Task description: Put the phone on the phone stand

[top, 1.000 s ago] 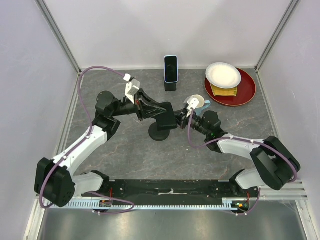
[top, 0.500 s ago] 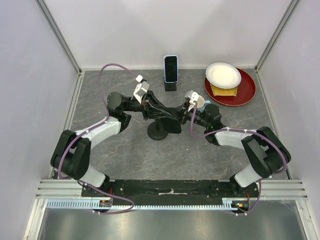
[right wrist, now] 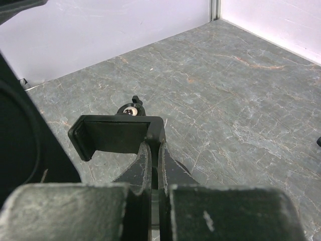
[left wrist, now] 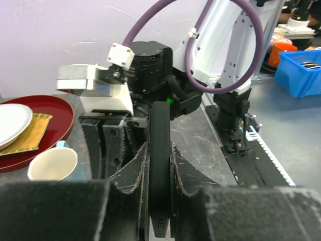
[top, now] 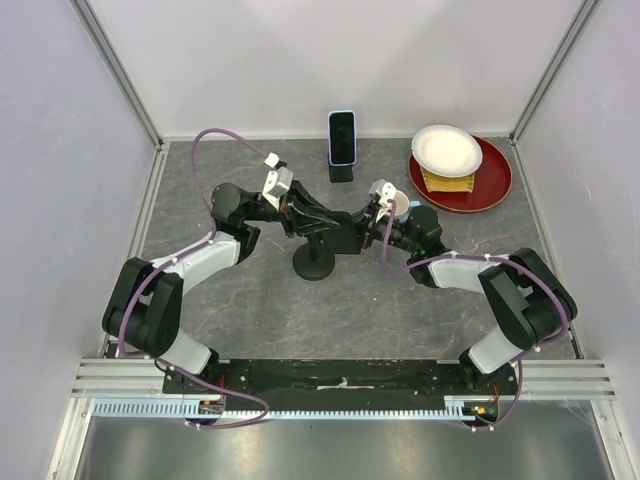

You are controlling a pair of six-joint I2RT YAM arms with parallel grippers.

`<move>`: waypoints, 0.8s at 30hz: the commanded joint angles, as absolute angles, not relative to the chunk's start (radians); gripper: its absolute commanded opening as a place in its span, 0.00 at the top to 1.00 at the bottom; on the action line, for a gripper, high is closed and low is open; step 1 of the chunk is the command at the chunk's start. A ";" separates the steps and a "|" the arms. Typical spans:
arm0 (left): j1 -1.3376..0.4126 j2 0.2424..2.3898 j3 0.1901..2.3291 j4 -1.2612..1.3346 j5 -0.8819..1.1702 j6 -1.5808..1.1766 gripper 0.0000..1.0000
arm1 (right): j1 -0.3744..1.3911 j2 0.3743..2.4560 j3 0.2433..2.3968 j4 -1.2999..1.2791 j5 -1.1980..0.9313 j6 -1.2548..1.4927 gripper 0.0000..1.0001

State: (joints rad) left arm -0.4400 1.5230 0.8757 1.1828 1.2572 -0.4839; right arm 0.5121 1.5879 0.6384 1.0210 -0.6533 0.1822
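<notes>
Grey marbled table (top: 400, 320): white walls on three sides, metal posts at the back corners.
Open room: bare stone on the left and along the near rail.
Left gripper (top: 338, 234): pinched narrow on a black slab (left wrist: 159, 165) seen edge-on; cannot tell if it is a phone.
Round-based stand (top: 313, 265): mid-table, below both grippers.
Phone (top: 342, 137): on a small black stand (top: 342, 172) by the back wall, long axis upright, screen towards the arms.
Right gripper (top: 363, 231): closed on a black bracket (right wrist: 115, 133).
Red tray (top: 495, 185): fills the right back corner.
</notes>
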 commanded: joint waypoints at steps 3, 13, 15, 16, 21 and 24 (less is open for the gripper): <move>-0.388 1.543 0.877 1.276 1.210 -0.413 0.98 | 0.514 1.618 0.658 1.020 -0.724 0.248 1.00; -0.391 1.589 0.882 1.227 1.246 -0.379 0.98 | 0.511 1.620 0.653 1.034 -0.732 0.259 1.00; -0.393 1.585 0.881 1.180 1.244 -0.345 0.98 | 0.512 1.621 0.653 1.035 -0.730 0.261 1.00; -0.393 1.582 0.881 1.160 1.246 -0.309 0.98 | 0.514 1.621 0.653 1.034 -0.730 0.261 1.00; -0.393 1.539 0.884 0.936 1.223 -0.143 0.98 | 0.512 1.615 0.649 1.034 -0.712 0.255 1.00; -0.393 1.522 0.890 0.858 1.200 -0.104 0.98 | 0.512 1.611 0.637 1.040 -0.661 0.247 1.00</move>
